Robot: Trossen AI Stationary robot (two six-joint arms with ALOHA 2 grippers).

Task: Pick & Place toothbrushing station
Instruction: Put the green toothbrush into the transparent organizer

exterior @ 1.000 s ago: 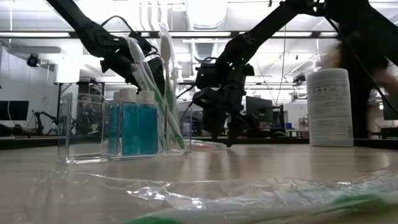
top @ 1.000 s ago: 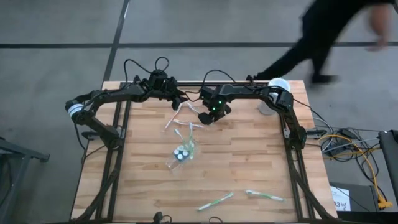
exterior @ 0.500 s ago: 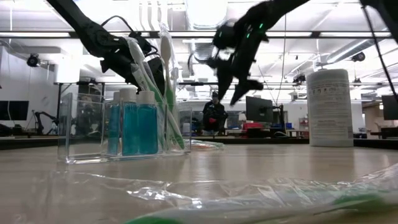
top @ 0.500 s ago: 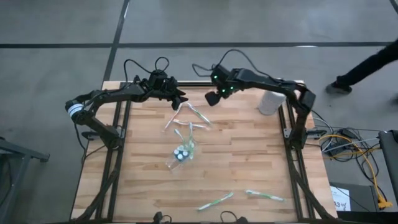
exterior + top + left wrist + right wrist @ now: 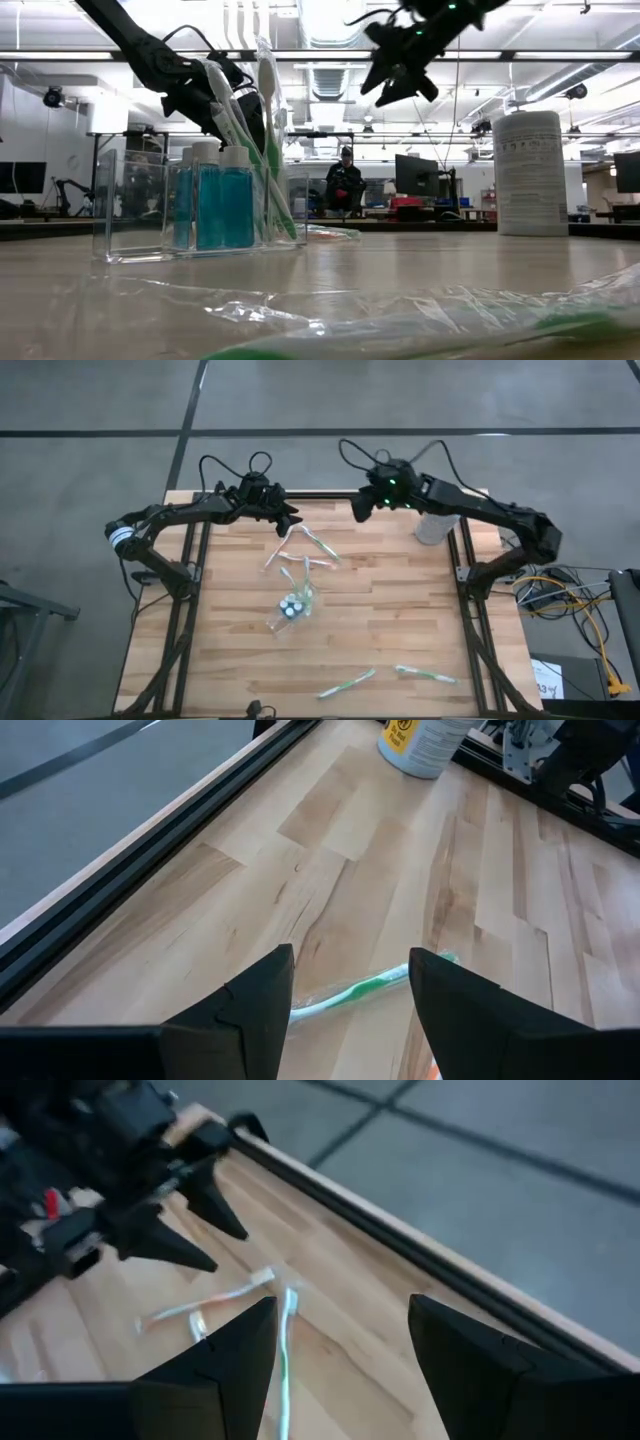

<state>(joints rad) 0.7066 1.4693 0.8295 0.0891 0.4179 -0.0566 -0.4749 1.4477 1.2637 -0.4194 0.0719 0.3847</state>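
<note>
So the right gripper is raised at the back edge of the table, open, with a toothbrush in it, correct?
Not quite. The right gripper is raised at the back edge and open, but it is empty: the right wrist view shows nothing between its fingers, and the wrapped toothbrush lies on the table below.

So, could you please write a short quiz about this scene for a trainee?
1. True or false: the left gripper is shut on a toothbrush.
2. What stands in the clear organizer next to the toothbrushes? A) blue bottles B) a mug C) scissors
3. Fill in: the white canister stands near the ___ arm.

Key:
1. False. Its jaws are open above a green toothbrush lying on the table.
2. A, blue bottles.
3. Right. The right gripper is raised at the far edge, jaws open and empty.
</note>
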